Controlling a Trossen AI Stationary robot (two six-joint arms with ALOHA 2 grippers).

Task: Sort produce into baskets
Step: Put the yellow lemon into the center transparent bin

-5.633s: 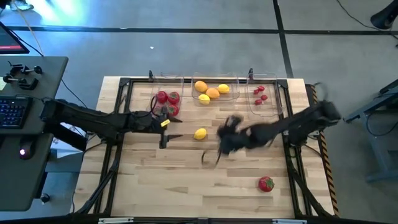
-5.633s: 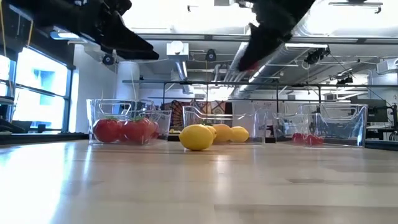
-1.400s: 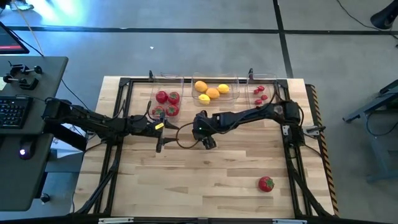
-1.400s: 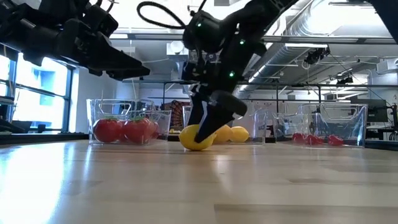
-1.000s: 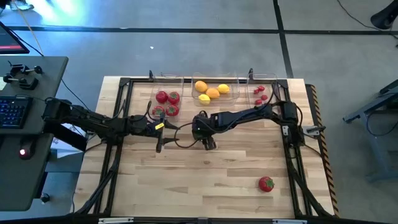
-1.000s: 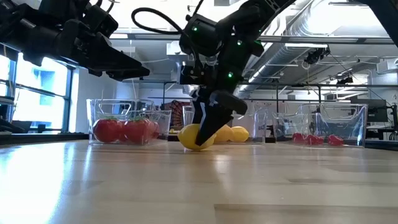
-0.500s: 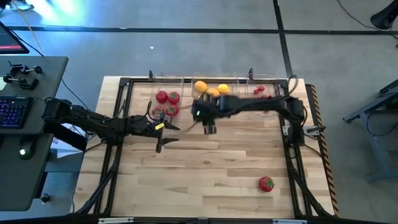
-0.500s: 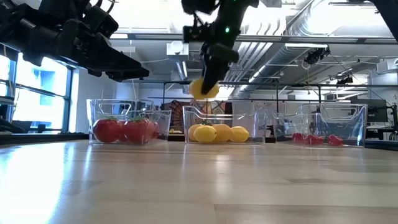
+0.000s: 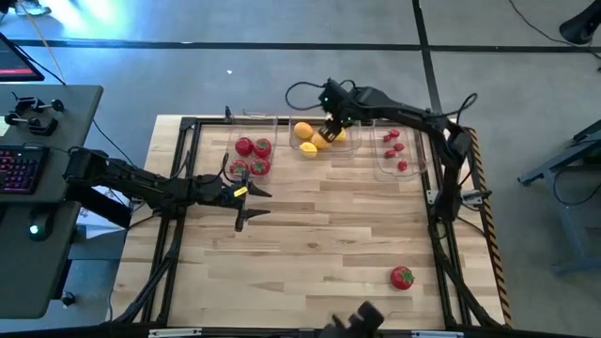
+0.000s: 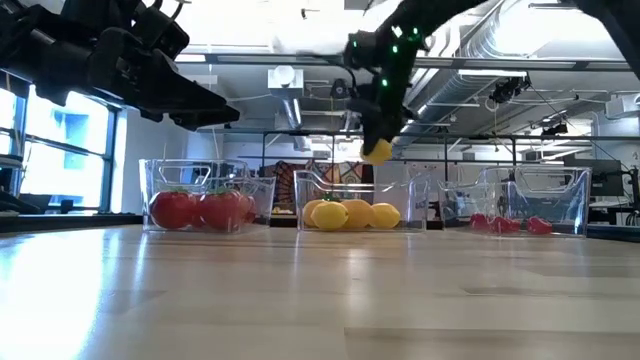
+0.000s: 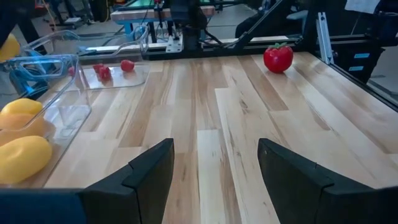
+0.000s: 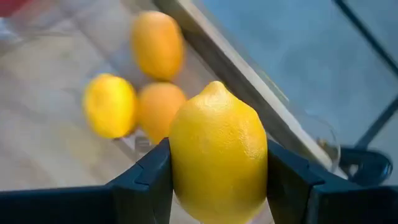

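Yellow lemon (image 12: 217, 152) sits clamped between the right gripper's (image 9: 330, 130) fingers (image 12: 144, 180), above the middle bin (image 9: 324, 151) at the worktop's far edge, its underside cut off. Left gripper (image 9: 246, 201), fingers apart, hangs near the tomato bin (image 9: 252, 158).

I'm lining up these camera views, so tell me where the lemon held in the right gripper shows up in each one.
High view: lemon mostly hidden under the right gripper, above the middle bin.
Low view: hanging above the middle bin, upper centre.
Left wrist view: at the upper left edge, partly cut off.
Right wrist view: fills the centre, between the fingers.
Shared landmark: the citrus in the middle bin.
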